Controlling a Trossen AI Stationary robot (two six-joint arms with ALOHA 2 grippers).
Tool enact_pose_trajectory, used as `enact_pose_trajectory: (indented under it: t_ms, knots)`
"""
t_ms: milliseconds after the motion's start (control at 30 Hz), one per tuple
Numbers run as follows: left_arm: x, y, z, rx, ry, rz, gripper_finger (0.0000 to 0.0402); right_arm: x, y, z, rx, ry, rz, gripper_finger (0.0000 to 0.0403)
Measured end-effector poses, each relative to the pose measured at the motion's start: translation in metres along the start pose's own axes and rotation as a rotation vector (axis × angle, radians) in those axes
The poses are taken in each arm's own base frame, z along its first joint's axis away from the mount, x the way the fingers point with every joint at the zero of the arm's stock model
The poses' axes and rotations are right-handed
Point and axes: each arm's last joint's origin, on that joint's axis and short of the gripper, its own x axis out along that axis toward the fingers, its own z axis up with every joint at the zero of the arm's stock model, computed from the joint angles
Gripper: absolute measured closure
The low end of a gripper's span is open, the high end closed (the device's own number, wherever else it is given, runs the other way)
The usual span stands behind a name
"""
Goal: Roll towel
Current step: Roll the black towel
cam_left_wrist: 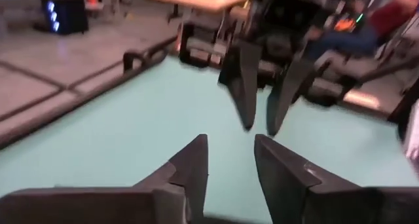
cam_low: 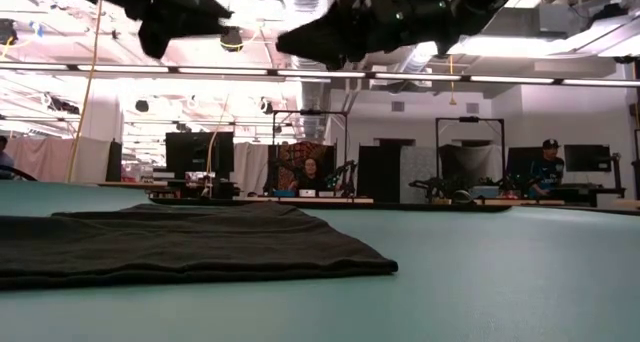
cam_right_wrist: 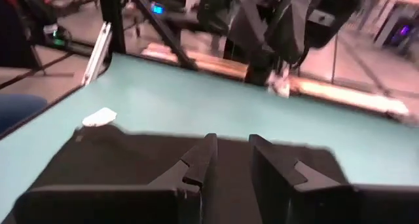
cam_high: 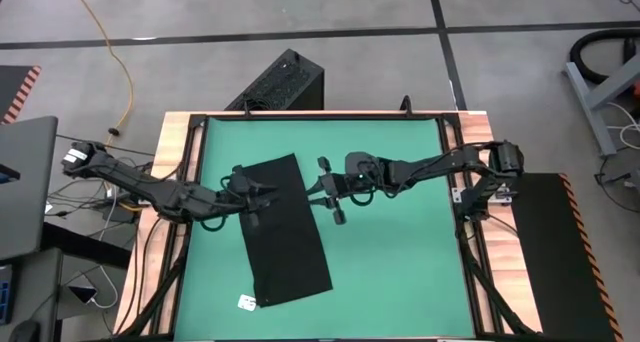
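You have the green mat (cam_high: 400,222) covering most of the table, and on its left half the towel (cam_high: 285,232) lies spread flat, a long black strip running slightly askew from near the far edge toward the near edge, with its small white tag (cam_high: 246,302) at the near corner. Your left gripper (cam_high: 278,194) hangs above the towel's upper part, fingers (cam_left_wrist: 193,168) parted by a narrow gap and holding nothing. Your right gripper (cam_high: 327,192) hovers just beside the towel's right edge, facing the left one, its fingers (cam_right_wrist: 203,160) likewise slightly apart and empty. In the low view both sit raised off the cloth.
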Motion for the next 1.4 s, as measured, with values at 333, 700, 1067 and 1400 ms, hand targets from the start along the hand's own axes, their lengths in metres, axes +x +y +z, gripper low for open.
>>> enact_pose_trajectory:
  t_ms: [333,700,1067,1400]
  knots:
    - [0.026,-0.012,-0.048,0.034,0.186,0.091,0.0266,0.018,-0.001,-0.04,-0.012,0.062,0.189,0.0288]
    - [0.03,-0.022,-0.085,0.062,0.256,0.217,0.0266,0.051,-0.005,-0.104,-0.052,0.148,0.206,0.0288]
    - [0.004,-0.018,-0.103,0.086,0.421,0.266,0.0266,0.063,-0.01,-0.124,-0.095,0.262,0.091,0.0273]
    - [-0.022,-0.019,-0.124,0.111,0.5,0.226,0.0266,0.06,-0.008,-0.132,-0.039,0.362,0.074,0.0214]
